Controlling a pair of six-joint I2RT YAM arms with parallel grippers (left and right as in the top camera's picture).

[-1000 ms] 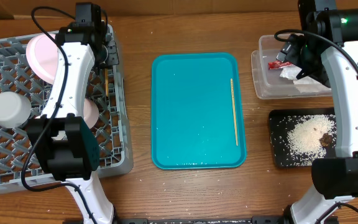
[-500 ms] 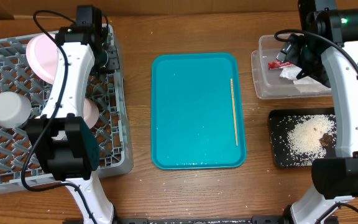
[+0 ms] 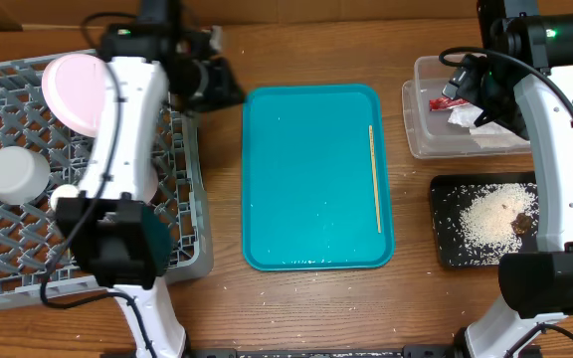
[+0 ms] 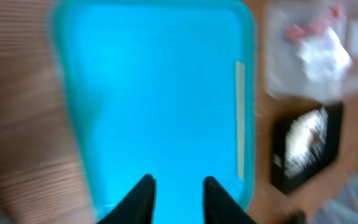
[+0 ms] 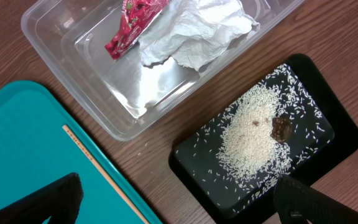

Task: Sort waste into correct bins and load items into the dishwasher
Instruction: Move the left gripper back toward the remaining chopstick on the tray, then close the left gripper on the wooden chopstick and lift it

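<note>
Left hand hangs at the teal tray's upper left corner, beside the grey rack, which holds the pink plate and a pale round dish. One chopstick lies along the tray's right side. Right hand hangs over the clear tub.

From the left wrist, blurred, its fingers stand apart, empty, above the tray.

From the right wrist, the fingers are spread wide, empty; red wrapper and napkin lie in the tub, rice and a brown scrap in the black tray.
</note>
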